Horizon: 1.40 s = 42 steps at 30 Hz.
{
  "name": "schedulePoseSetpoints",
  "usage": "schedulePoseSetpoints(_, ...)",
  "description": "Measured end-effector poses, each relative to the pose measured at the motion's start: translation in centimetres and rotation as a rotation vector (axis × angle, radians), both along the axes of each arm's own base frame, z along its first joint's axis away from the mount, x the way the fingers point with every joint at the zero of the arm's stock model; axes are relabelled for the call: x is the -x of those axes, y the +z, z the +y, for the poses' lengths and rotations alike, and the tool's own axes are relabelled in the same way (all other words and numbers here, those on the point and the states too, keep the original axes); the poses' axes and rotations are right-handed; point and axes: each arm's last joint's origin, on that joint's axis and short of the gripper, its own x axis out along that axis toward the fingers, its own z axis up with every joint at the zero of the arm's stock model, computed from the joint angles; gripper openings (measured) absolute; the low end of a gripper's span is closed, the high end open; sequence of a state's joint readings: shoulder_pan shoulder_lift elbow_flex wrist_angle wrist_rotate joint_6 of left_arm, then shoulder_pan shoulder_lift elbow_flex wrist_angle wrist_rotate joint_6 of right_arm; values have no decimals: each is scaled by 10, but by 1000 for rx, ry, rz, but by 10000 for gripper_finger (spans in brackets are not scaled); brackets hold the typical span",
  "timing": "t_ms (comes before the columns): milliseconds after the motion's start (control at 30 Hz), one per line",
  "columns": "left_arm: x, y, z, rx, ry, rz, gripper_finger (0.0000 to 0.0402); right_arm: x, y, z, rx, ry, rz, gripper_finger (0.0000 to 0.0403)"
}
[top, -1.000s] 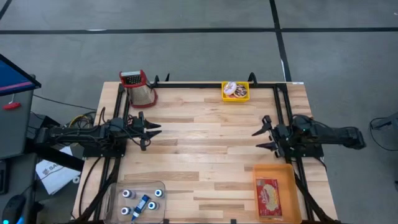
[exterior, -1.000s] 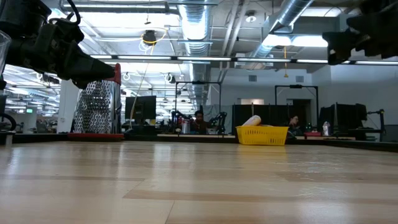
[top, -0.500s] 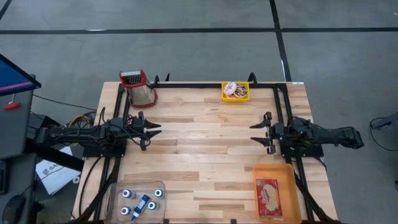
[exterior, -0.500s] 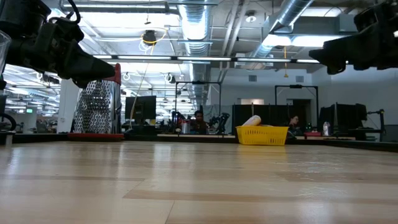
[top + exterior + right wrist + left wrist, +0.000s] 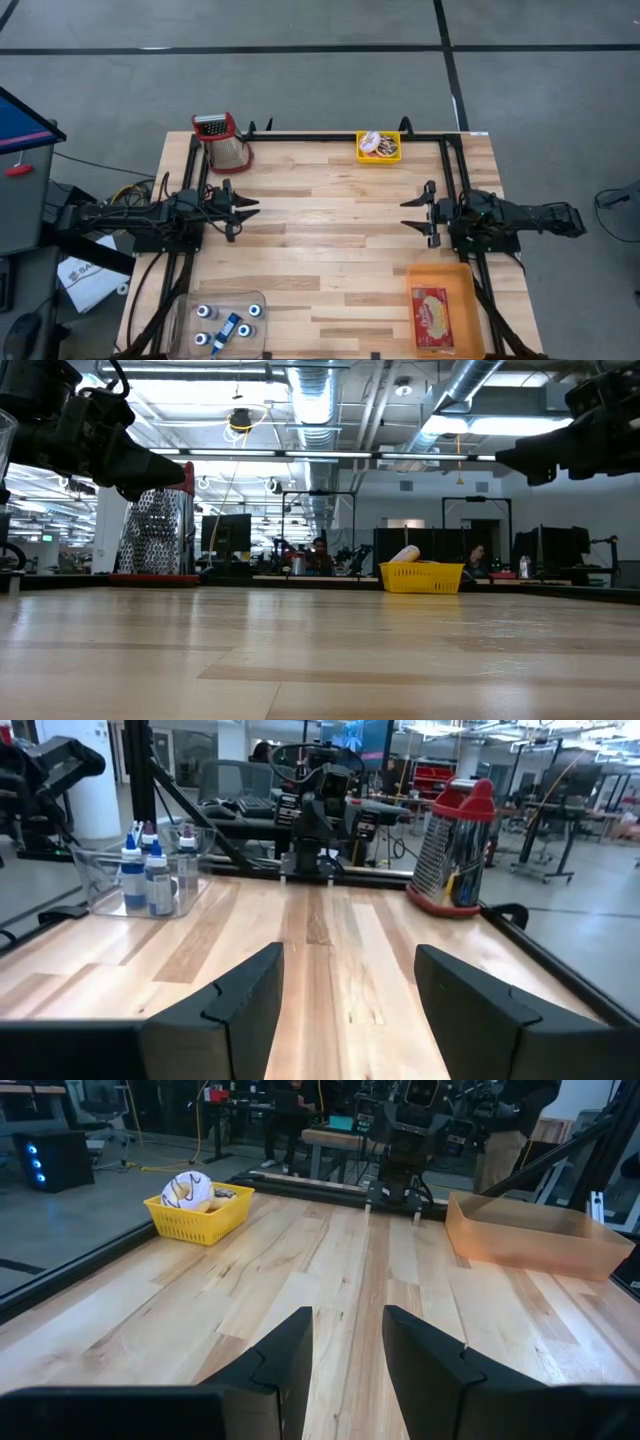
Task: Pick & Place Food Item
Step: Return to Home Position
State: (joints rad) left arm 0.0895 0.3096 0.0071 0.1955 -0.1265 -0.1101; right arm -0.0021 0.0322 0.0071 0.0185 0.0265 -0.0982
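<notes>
Donuts (image 5: 375,143) lie in the yellow bin (image 5: 380,159), apart from the left pincer (image 5: 243,216) and right pincer (image 5: 408,213), both spread, empty.

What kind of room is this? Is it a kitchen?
Probably a robot lab or workshop, not a kitchen. A left arm and a right arm wait at a wooden table, big ducts run overhead, and a person sits far behind it.

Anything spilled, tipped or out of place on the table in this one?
Nothing stands out. The donuts sit inside the small yellow plastic bin at the far edge, the metal box grater with a red handle stands upright, and the left gripper and right gripper hover empty, fingers open, at their own sides.
</notes>
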Motion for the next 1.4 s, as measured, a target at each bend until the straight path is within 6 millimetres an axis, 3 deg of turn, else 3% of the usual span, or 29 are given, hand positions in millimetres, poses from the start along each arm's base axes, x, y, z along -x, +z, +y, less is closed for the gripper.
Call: schedulePoseSetpoints(1400, 0, 0, 0, 0, 0, 1, 120, 0, -1, 0, -28, 1, 1, 219)
